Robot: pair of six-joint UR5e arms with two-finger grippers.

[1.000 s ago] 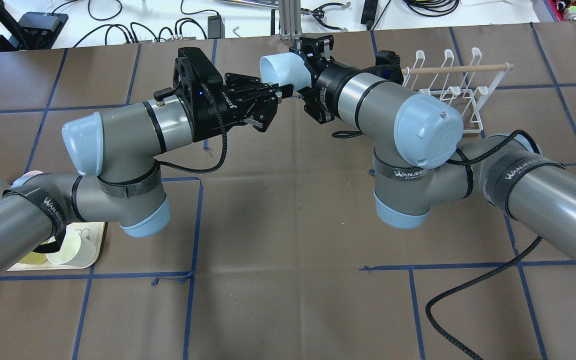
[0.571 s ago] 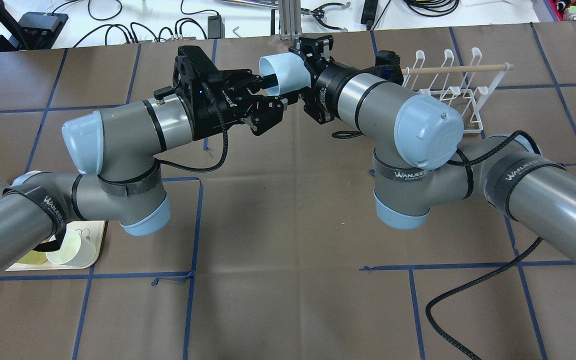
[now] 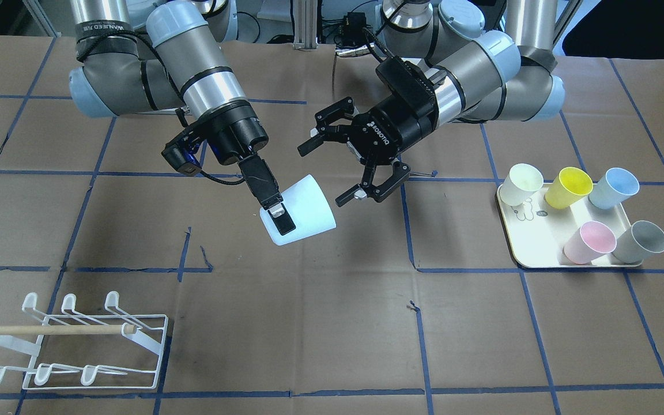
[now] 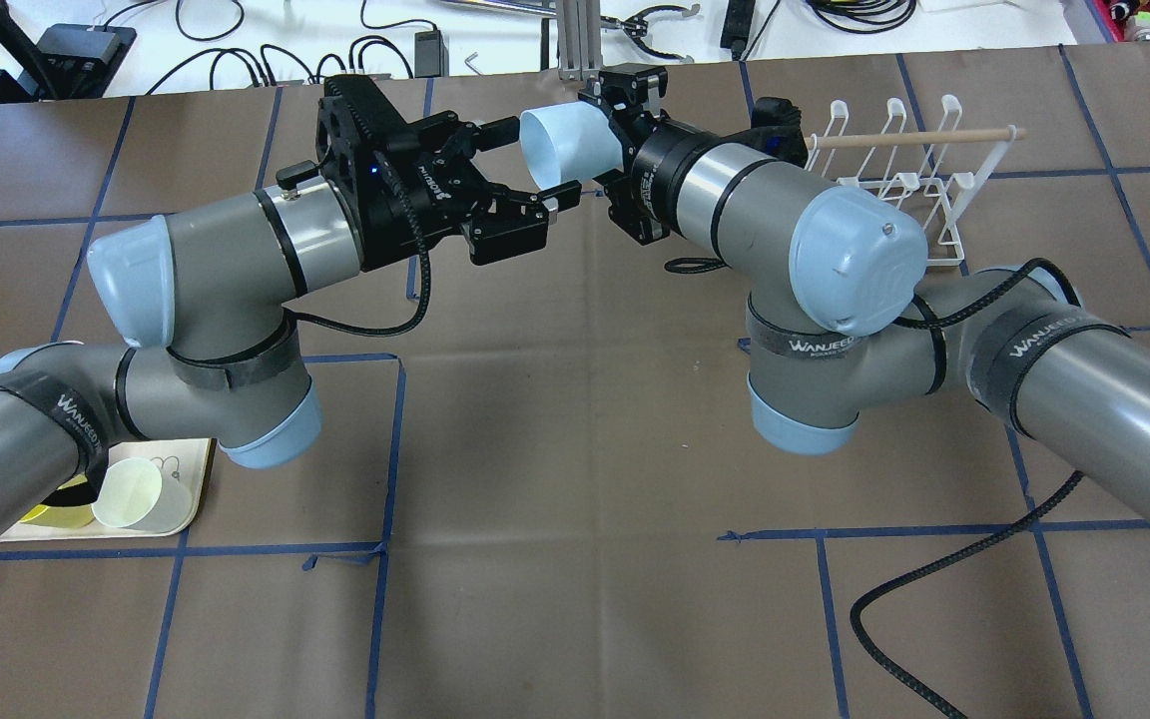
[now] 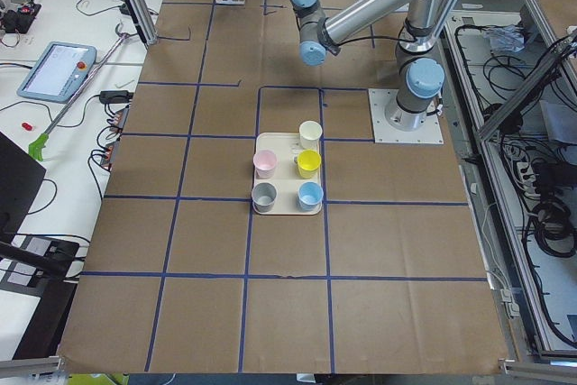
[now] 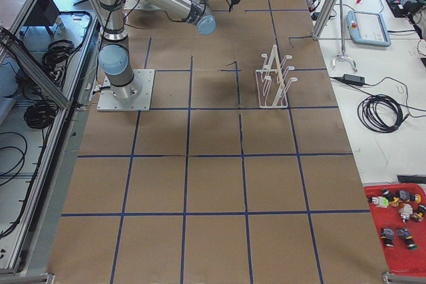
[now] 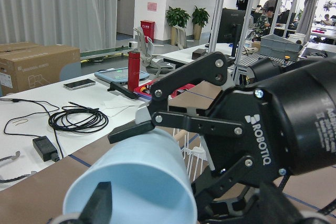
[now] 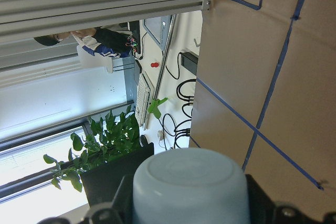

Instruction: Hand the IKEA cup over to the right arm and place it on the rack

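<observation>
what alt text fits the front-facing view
The right pincer holds a pale blue cup tilted above the table, the open left pincer close beside it. A tray of five cups is at the picture's right, a white rack at its lower left.

- Right arm [image 4: 835,300]: silver-grey tubes, pale blue joint caps, black WANJEED straps.
- Left arm [image 4: 216,250]: same colours.
- Black jaws, white ROBOTIQ lettering on the left.
</observation>
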